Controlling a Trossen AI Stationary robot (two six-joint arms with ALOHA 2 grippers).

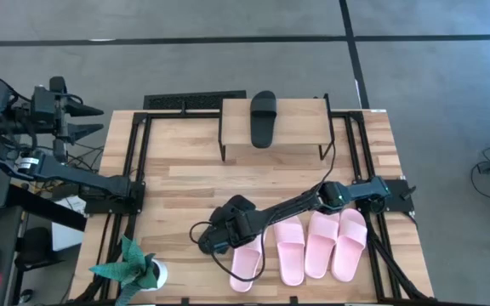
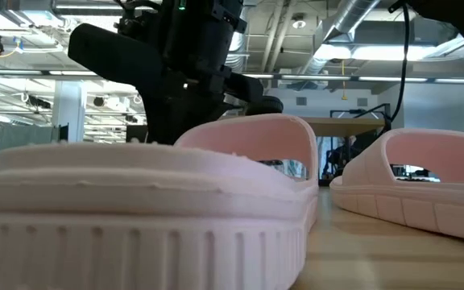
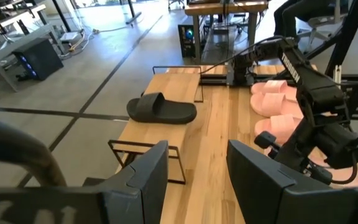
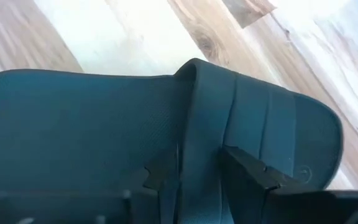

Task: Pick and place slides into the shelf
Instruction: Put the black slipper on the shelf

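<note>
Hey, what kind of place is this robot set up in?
Probably an industrial lab or workshop: bare ceiling ducts, a grey concrete floor, and other workbenches beyond the wooden table.

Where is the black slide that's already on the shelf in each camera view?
High view: black slide at top centre, lying on the shelf.
Low view: cannot make it out.
Left wrist view: left of centre, on the shelf.
Right wrist view: not in it; that is the other black slide.
Shared landmark: the shelf.

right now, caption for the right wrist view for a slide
Right gripper straddling the strap of a black slide lying on the wooden tabletop, fingers either side.
</note>
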